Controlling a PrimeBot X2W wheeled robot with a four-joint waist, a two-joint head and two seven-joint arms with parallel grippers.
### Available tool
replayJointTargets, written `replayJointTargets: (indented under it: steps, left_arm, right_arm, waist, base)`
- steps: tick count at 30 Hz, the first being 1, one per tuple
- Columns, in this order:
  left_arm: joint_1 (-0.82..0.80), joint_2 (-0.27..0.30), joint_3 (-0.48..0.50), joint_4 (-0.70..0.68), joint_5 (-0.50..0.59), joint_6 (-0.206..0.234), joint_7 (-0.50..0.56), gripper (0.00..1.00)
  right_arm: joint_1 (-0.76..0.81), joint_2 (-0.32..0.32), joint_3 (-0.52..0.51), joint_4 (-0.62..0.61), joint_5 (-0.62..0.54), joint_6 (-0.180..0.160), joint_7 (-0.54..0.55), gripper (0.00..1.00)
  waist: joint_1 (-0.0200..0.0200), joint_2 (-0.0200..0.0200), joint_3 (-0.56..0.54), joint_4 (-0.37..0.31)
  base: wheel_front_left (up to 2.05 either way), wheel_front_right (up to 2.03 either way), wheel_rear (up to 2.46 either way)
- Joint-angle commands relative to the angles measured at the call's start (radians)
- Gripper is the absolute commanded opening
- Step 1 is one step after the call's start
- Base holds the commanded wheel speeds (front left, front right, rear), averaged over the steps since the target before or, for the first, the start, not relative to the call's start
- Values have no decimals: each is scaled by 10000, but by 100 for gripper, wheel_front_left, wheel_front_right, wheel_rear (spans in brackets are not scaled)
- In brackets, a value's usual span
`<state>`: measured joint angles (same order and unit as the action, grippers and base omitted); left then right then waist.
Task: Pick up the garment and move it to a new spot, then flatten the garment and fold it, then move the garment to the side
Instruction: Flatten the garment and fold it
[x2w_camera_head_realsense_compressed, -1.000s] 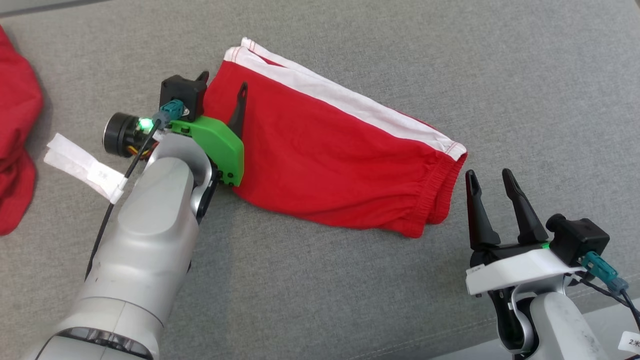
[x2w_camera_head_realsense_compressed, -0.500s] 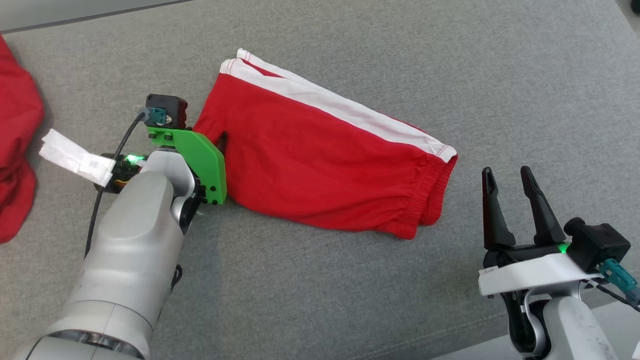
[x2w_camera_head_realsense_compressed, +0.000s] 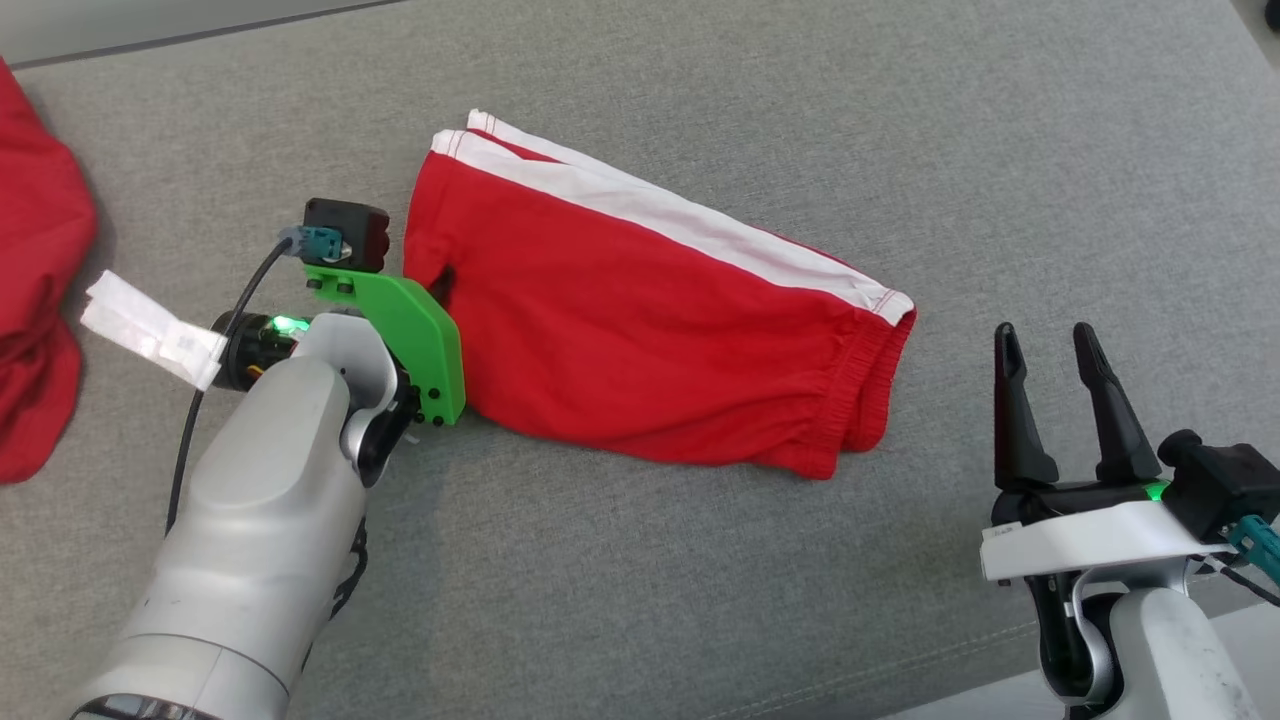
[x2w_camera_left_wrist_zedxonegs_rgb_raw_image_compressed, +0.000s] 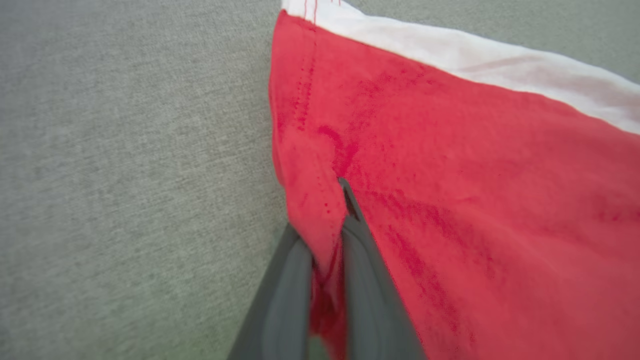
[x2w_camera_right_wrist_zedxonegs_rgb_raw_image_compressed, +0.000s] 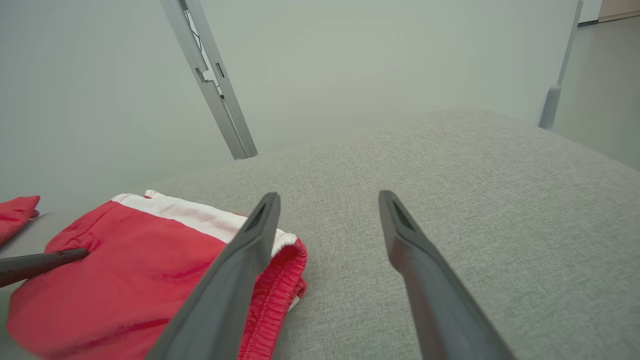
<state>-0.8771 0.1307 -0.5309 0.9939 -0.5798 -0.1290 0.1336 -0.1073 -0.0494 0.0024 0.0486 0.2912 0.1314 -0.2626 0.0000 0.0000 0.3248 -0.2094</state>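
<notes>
The shorts (x2w_camera_head_realsense_compressed: 650, 320), red with a white side stripe, lie folded flat mid-way across the grey fabric-covered counter (x2w_camera_head_realsense_compressed: 700, 600). My left end effector (x2w_camera_head_realsense_compressed: 441, 288) is pinched narrow on the hem edge at their left end. Change against one second earlier: fingers wide astride that edge then, closed on cloth now. Grasp is established; I judge the left edge still to need adjusting and the move to the side not yet ready to begin. My right end effector (x2w_camera_head_realsense_compressed: 1046, 345) stands wide and empty, near the waistband but apart from it.
</notes>
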Motion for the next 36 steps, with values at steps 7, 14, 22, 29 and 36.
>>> replayJointTargets:
  steps: [7, 14, 22, 29, 36]
  left_arm:
    - [1065, 186, 176, -651, -454, 52, -1088, 0]
    - [2523, -138, 522, -1512, -907, 609, -1932, 0]
    - [4301, -440, 612, -2813, -1383, 1344, -2107, 0]
    - [4999, -382, 556, -3706, -1349, 1898, -2024, 100]
    - [4863, 78, 574, -4585, -536, 2458, -3277, 100]
  right_arm:
    - [186, -21, -726, 12, -588, -14, -33, 100]
    - [283, -18, -1279, 124, -1048, -14, -33, 100]
    - [284, -22, -1142, 331, -1197, -14, -33, 100]
    - [142, -22, -961, 493, -1223, -14, -33, 100]
    - [181, -22, -1069, 575, -1263, -14, -33, 100]
  waist:
    - [0, 0, -903, 1083]
    - [0, 0, -1506, 2071]
    - [0, 0, -1776, 2525]
    - [0, 0, -1789, 2351]
    - [0, 0, -1805, 2160]
  base:
    - [0, 0, 0]
    - [0, 0, 0]
    - [0, 0, 0]
    - [0, 0, 0]
    - [0, 0, 0]
